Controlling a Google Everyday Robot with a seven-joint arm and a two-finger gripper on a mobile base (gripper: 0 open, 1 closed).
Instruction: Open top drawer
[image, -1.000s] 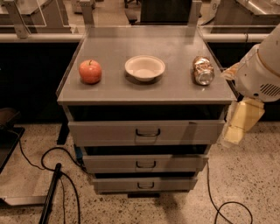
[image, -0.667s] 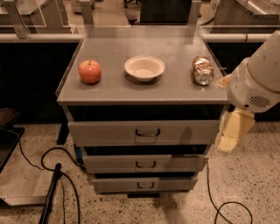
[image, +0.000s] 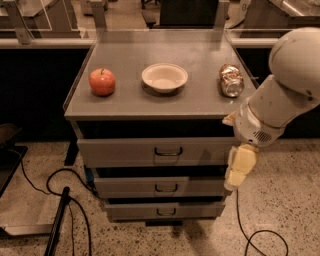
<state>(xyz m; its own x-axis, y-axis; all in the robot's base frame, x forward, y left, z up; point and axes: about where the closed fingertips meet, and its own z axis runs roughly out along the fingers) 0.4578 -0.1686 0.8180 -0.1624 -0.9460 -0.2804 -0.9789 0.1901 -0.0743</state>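
The top drawer (image: 125, 151) is the widest of three grey metal drawers under the cabinet top, and it is shut. Its small dark loop handle (image: 168, 151) sits at the centre of the flat front. My gripper (image: 236, 174) hangs from the white arm (image: 285, 90) and points down in front of the drawer's right end. It is to the right of the handle and apart from it.
On the cabinet top (image: 125, 102) are a red apple (image: 102, 81), a white bowl (image: 164, 77) and a crushed can (image: 231, 80). The mid-width drawer (image: 130, 186) and the narrowest drawer (image: 130, 211) lie below. Black cables (image: 75, 195) trail on the floor at left.
My arm and gripper have moved left and down, from beside the cabinet's right edge to in front of the top drawer's right end.
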